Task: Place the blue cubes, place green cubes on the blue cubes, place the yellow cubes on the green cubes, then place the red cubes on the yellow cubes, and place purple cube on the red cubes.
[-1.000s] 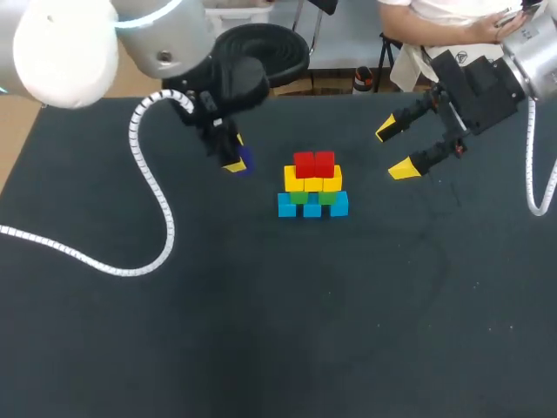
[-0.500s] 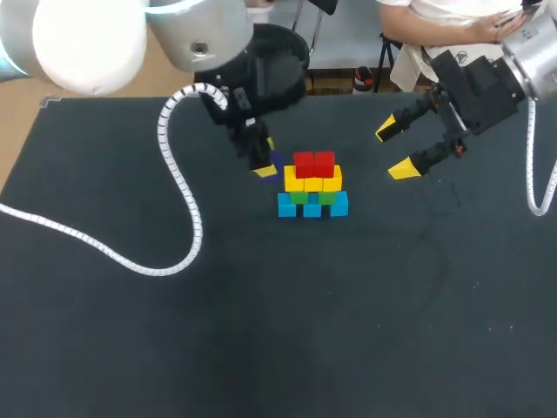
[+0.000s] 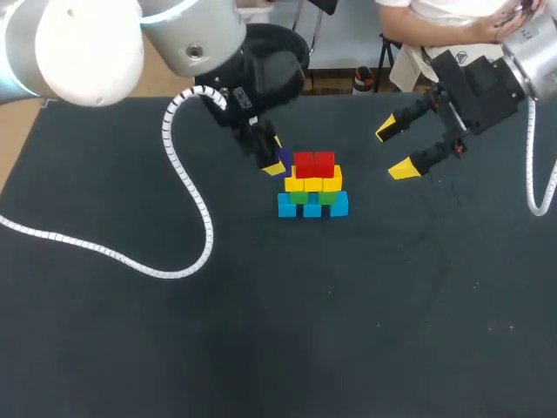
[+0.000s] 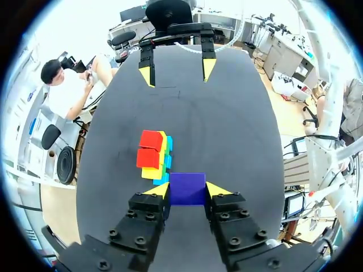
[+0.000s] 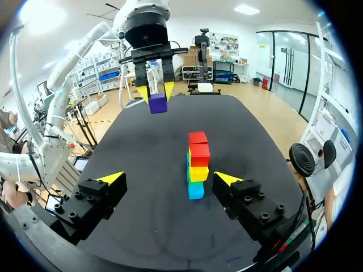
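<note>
1. The left claw (image 4: 188,190) is closed onto the purple cube (image 4: 187,188), one yellow tip flat against each of two opposite faces. The fingers stand one cube-width apart.
2. The purple cube has no long axis. It sits square between the fingers, level, with a flat face turned outward ahead of the claw. The right wrist view shows it held clear of the table (image 5: 142,226).
3. The stack (image 4: 154,158) stands just ahead of the left claw and a little to one side. From the bottom up it has blue cubes (image 3: 312,206), green cubes (image 3: 312,197), yellow cubes (image 3: 313,183) and red cubes (image 3: 314,164). Its rows run along the line between the two claws, so both wrist views see it end-on.
4. The right claw (image 3: 396,150) hangs wide open and holds nothing, well apart from the stack.
5. From overhead the left fingers hide most of the purple cube, and only slivers of purple show. Whether the cube touches the stack cannot be told.
</note>
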Robot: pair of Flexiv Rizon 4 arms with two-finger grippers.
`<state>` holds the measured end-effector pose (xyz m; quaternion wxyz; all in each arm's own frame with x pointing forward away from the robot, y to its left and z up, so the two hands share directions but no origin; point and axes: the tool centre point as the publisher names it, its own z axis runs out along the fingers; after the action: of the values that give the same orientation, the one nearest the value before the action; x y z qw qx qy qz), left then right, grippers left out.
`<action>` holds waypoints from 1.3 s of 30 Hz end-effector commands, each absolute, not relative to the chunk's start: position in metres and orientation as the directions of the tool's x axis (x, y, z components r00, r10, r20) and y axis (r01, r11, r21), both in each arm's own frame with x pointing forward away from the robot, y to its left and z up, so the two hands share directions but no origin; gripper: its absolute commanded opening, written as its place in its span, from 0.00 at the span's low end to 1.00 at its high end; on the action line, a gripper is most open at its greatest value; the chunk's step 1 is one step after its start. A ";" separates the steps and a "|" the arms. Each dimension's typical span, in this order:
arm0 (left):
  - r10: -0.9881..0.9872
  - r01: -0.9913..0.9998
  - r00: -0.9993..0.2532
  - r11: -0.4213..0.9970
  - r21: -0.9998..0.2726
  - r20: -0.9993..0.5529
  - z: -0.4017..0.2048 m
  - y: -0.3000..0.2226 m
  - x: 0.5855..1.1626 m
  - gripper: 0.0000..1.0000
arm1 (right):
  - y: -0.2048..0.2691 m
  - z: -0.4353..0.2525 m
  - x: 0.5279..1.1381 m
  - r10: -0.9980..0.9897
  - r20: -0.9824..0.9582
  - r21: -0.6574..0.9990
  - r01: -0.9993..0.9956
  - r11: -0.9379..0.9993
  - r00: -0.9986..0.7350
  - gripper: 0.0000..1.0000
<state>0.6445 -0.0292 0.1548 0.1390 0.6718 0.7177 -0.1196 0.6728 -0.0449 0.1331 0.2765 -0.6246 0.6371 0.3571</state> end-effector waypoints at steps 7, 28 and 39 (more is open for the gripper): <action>0.931 0.998 -0.059 0.069 0.015 -0.360 0.155 -0.029 0.645 0.00 | -0.045 0.133 0.672 -0.598 -0.799 0.107 -0.994 -0.034 -0.066 1.00; 0.959 0.979 -0.198 0.182 -0.096 -0.201 0.203 -0.071 0.620 0.00 | -0.045 0.133 0.672 -0.598 -0.799 0.107 -0.994 -0.034 -0.066 1.00; 0.934 0.975 -0.189 0.141 -0.171 -0.304 0.177 -0.091 0.639 0.00 | -0.045 0.133 0.672 -0.598 -0.799 0.107 -0.994 -0.034 -0.066 1.00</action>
<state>0.6287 -0.0904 0.1808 0.0629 0.6327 0.7559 -0.1561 0.6728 -0.0449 0.1331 0.2765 -0.6246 0.6371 0.3571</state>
